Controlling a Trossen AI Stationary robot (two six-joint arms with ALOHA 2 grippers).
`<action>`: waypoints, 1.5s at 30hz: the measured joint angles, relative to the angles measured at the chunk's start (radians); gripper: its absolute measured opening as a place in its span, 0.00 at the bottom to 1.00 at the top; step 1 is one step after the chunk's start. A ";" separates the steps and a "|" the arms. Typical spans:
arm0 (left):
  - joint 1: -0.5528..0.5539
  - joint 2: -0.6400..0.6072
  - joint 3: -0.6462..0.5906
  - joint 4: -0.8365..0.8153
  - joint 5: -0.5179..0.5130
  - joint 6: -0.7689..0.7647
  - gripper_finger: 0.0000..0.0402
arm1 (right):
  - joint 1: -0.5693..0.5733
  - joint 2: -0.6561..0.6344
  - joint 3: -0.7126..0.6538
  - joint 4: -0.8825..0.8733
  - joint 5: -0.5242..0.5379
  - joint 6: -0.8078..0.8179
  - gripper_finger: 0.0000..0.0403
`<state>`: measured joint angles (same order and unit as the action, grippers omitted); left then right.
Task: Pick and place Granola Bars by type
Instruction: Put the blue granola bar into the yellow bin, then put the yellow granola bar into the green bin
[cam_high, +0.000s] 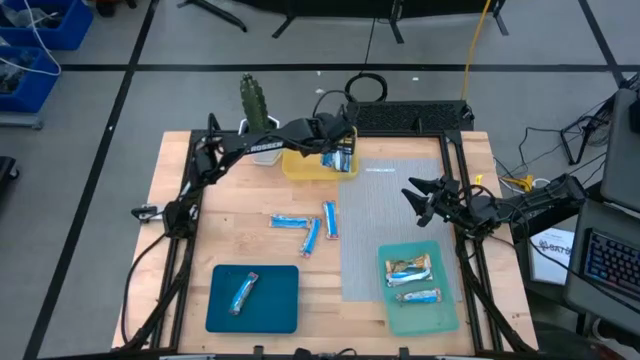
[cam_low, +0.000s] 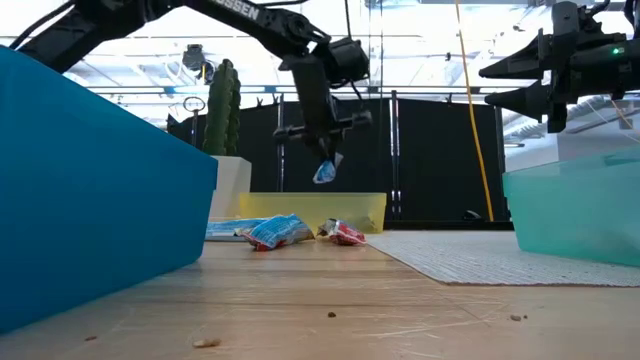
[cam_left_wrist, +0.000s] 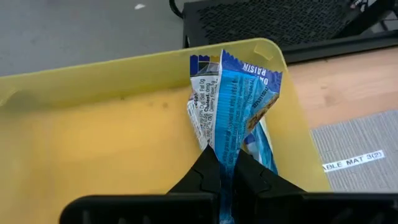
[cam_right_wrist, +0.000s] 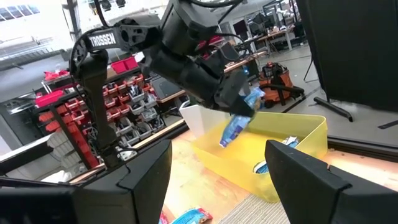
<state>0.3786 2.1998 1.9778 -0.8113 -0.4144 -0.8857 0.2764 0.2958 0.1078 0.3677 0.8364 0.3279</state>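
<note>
- Yellow tray (cam_high: 300, 168): far edge of wooden table (cam_high: 180, 240).
- Dark blue tray (cam_high: 275, 300): near left.
- Light teal tray (cam_high: 440, 305): near right.
- Grey mat (cam_high: 385, 215): right half.
- Cactus (cam_high: 254, 100), white pot: beside yellow tray.

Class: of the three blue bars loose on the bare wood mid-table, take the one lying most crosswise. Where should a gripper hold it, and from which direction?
Grip the crosswise blue bar across its narrow middle, coming straight down from above. It lies flat on the table, long sides exposed, right end touching the slanted bar.
</note>
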 joint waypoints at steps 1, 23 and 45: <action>0.001 0.007 0.000 0.003 -0.002 0.000 0.03 | 0.000 0.000 0.000 0.000 0.000 0.000 0.62; 0.027 0.055 -0.158 0.189 0.004 -0.040 0.03 | 0.000 0.000 0.000 0.001 0.000 0.000 0.62; 0.016 0.055 -0.164 0.287 0.005 -0.008 0.67 | 0.000 0.000 0.000 0.001 0.000 0.000 0.62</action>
<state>0.3950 2.2551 1.8141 -0.5248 -0.4091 -0.8932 0.2764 0.2958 0.1078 0.3687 0.8360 0.3279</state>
